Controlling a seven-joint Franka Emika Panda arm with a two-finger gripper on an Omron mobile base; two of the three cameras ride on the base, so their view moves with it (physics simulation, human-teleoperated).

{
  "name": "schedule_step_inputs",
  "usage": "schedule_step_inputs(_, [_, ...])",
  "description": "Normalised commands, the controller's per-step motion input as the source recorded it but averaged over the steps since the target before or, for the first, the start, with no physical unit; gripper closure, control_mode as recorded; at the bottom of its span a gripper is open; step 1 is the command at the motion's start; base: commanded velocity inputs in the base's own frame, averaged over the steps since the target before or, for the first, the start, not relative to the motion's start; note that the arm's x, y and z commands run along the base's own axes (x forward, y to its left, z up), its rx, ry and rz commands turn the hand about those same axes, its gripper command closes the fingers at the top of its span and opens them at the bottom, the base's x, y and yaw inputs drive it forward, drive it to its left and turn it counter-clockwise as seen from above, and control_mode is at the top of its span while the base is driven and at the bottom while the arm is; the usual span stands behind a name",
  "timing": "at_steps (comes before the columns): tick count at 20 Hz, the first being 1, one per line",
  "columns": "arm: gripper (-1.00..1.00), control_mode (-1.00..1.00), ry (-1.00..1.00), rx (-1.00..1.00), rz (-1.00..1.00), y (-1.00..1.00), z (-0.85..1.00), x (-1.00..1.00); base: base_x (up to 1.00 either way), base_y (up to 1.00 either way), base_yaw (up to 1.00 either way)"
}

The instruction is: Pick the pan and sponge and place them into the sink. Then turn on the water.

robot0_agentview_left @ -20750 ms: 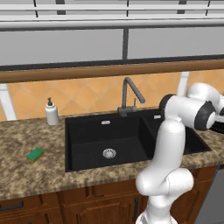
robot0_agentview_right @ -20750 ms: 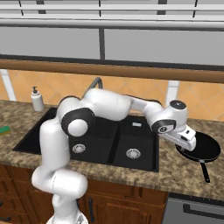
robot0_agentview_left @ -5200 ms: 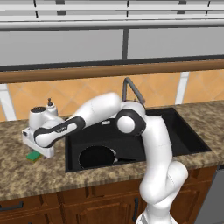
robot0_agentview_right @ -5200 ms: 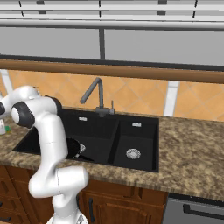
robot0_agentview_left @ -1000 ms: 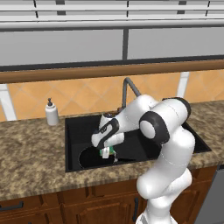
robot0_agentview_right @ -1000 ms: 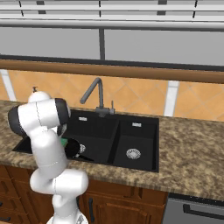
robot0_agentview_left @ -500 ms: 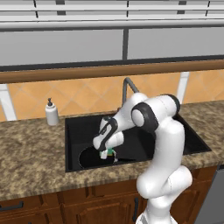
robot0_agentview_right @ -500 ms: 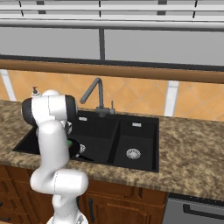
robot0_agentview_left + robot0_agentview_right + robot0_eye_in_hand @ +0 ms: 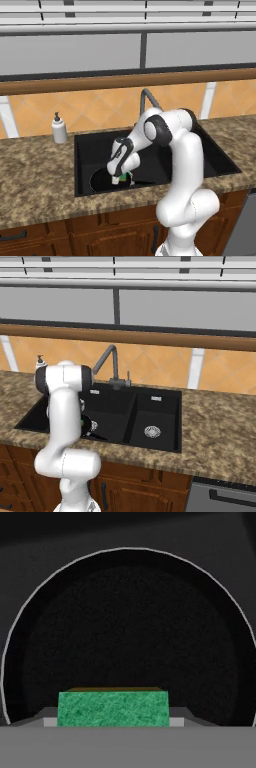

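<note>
End effector closed on the small green rectangular sponge with a yellow layer, held low inside the large basin of the black recessed double sink, directly above the round black pale-rimmed frying pan lying in that basin.

Pan partly hidden behind the sink's front wall and the arm, its handle visible, sponge mostly covered by the tool, fingertips masked by the sponge in hand view, soap bottle largely behind the arm in right base view
</note>
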Motion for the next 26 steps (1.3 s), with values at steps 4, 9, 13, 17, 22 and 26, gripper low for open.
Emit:
schedule_step_inputs(4, [1.0,-1.0,0.0,0.01,-0.06,0.1,-0.22,0.21,0.0,0.0,0.0])
schedule_step_inputs(9, [1.0,-1.0,0.0,0.01,-0.08,0.09,-0.05,0.18,0.0,0.0,0.0])
schedule_step_inputs(13, [1.0,-1.0,0.0,0.0,-0.08,0.15,-0.08,0.14,0.0,0.0,0.0])
schedule_step_inputs(17, [-1.0,-1.0,0.0,0.0,-0.08,0.09,-0.04,0.07,0.0,0.0,0.0])
schedule_step_inputs(22, [-1.0,-1.0,0.03,0.0,-0.16,-0.02,0.27,0.0,0.0,0.0,0.0])
schedule_step_inputs(26, [-1.0,-1.0,0.05,0.0,-0.24,-0.02,0.57,0.0,0.0,0.0,0.0])
